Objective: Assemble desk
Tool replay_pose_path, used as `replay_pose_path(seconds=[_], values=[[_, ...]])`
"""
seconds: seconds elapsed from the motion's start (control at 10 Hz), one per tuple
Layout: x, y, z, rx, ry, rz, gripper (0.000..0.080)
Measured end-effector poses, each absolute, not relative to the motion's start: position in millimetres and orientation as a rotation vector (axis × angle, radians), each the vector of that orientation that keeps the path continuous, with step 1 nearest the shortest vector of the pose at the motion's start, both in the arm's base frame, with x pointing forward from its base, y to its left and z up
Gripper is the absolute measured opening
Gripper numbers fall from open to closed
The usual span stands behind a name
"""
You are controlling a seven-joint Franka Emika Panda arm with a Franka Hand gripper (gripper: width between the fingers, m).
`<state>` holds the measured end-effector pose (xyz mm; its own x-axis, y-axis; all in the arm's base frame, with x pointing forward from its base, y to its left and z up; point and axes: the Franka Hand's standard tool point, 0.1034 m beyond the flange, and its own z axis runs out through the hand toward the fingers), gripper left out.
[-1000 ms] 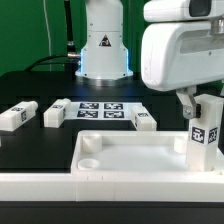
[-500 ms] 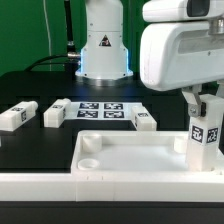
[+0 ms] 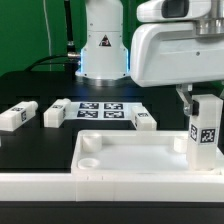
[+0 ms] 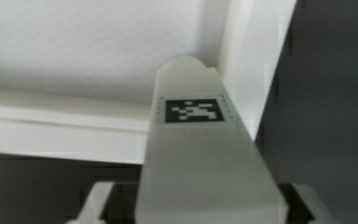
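Nearest the camera, across the bottom of the exterior frame, runs the long white rail wall [image 3: 40, 188]. Just behind it, the desk top [image 3: 140, 155] lies flat on the black table [image 3: 30, 150] and fills the lower centre and lower right. Its rim faces up, and a round socket [image 3: 88, 151] shows open in the corner toward the exterior view's left. At the right edge of the frame the held leg [image 3: 204, 155] stands upright. Its black-and-white tag [image 3: 207, 135] faces the camera and its lower end is inside the tray's rim near the right-hand corner. Whether it is seated in a socket there cannot be told. The gripper [image 3: 203, 100] grips this leg by its upper end, jaws pressed against its two sides. The wrist view shows the same: the gripper [image 4: 202, 205] flanks the held leg [image 4: 202, 150], whose tag [image 4: 197, 110] is visible and whose far end points at a corner of the desk top [image 4: 69, 60]. Farther back, across mid-frame, lie the right loose leg [image 3: 143, 120], the middle loose leg [image 3: 55, 113] and the left loose leg [image 3: 12, 116], with the marker board [image 3: 100, 108] between the first two. The robot base [image 3: 103, 45] rises at the upper centre.
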<state>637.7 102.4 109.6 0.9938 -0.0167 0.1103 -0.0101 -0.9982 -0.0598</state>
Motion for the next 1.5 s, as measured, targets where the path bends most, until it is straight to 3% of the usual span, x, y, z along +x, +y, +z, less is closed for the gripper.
replay_pose_path(seconds=[0.6, 0.9, 1.0, 1.1, 1.2, 1.3, 1.5], values=[[638, 98, 109.6, -2.866, 1.013, -0.135, 0.029], [637, 98, 109.6, -2.794, 1.2, -0.123, 0.029], [637, 99, 108.6, -2.795, 1.194, -0.121, 0.0377], [636, 99, 107.7, -2.832, 1.118, -0.124, 0.0377], [636, 102, 107.3, -2.852, 1.074, -0.124, 0.0557], [635, 106, 107.5, -2.891, 0.972, -0.127, 0.062], [635, 109, 107.1, -2.979, 0.684, -0.138, 0.0644]])
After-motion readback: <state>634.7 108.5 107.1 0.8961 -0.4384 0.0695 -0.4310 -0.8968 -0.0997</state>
